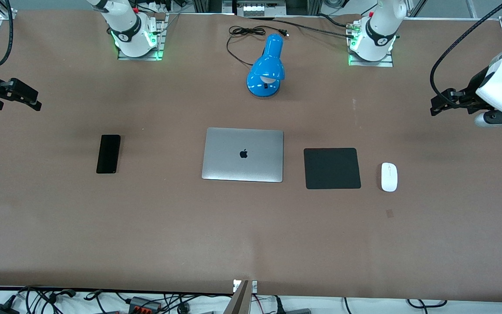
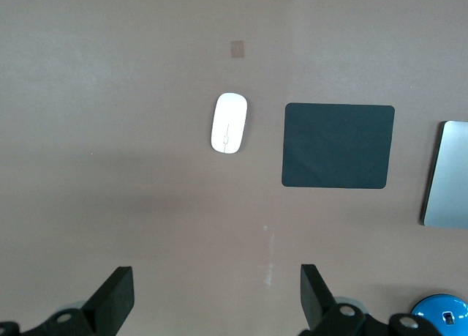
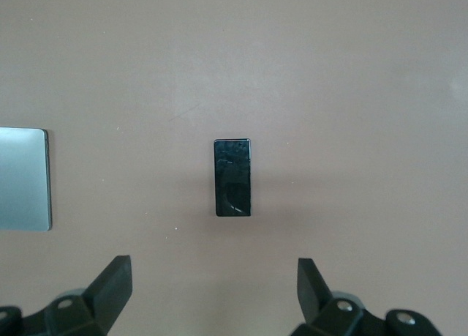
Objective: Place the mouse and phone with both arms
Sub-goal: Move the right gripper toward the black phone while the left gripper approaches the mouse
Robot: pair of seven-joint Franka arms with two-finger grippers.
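Brown and matte, the tabletop (image 1: 251, 235) carries a closed silver laptop (image 1: 242, 155) at its middle, which serves as the landmark. The phone (image 1: 108, 154) lies flat toward the right arm's end of the table from the laptop, well apart from it; the mouse (image 1: 389, 176) lies toward the left arm's end, just past a black pad (image 1: 332, 168) that sits beside the laptop. A blue desk lamp (image 1: 266, 69) stands farther from the front camera than the laptop. The right gripper (image 3: 212, 288) is held up over the tabletop by the phone with its fingers spread wide and empty; the left gripper (image 2: 216, 296) is held likewise by the mouse, wide and empty. Nothing has been grasped yet, so the approach is judged to be the step in hand. Each gripper would best be centred over its object and closed across the narrow width (the phone is thin, so a low, square descent seems needed).
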